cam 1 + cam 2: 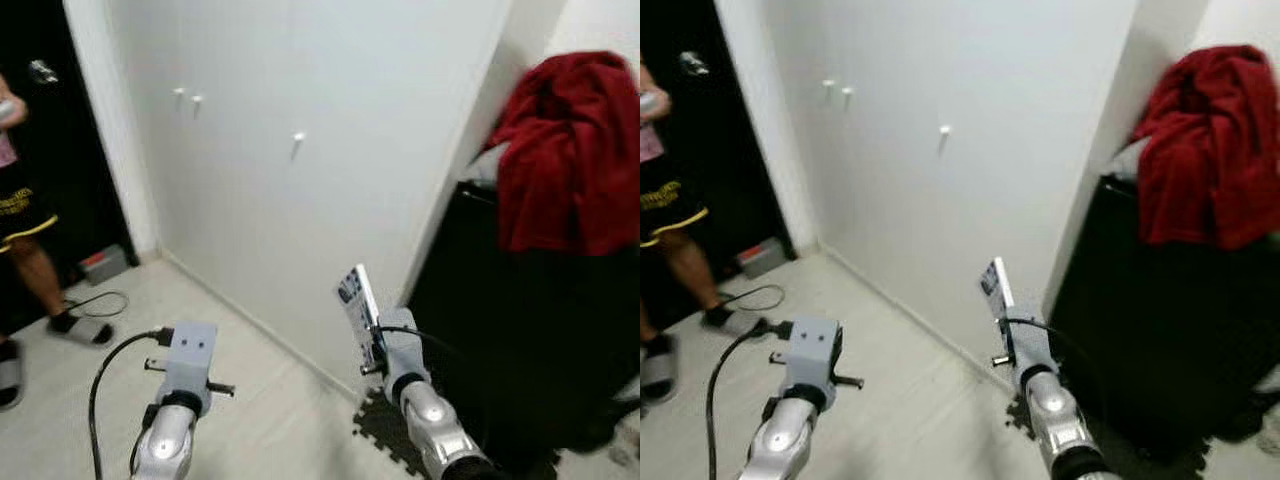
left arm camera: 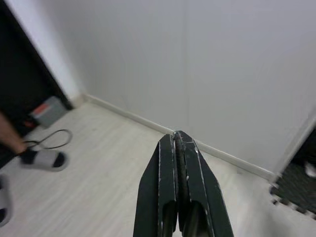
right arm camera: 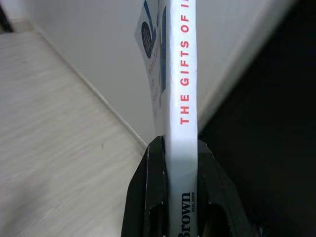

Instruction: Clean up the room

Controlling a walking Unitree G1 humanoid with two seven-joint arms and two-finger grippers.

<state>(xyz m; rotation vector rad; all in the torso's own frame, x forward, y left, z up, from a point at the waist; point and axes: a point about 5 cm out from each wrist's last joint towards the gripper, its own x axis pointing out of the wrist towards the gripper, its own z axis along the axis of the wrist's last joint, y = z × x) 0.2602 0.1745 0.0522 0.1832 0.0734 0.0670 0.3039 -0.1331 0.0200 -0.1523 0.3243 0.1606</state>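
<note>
My right gripper (image 3: 180,163) is clamped on a thin white paperback book with red spine lettering (image 3: 180,74), holding it upright in front of the white wardrobe doors (image 1: 300,150). My left gripper (image 2: 178,148) is pinched shut on nothing, over the pale wood floor (image 2: 98,187). A dark red cloth (image 1: 570,150) sits heaped on black furniture (image 1: 520,340) to my right, and a person's leg (image 1: 35,275) is by the dark doorway.

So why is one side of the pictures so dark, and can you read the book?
In the eye views the door beside the person is black and the black furniture under the red cloth shows little detail. In the right wrist view the book in the right gripper is sharp enough to read "THE GIFTS OF". The left wrist view is evenly lit.
</note>
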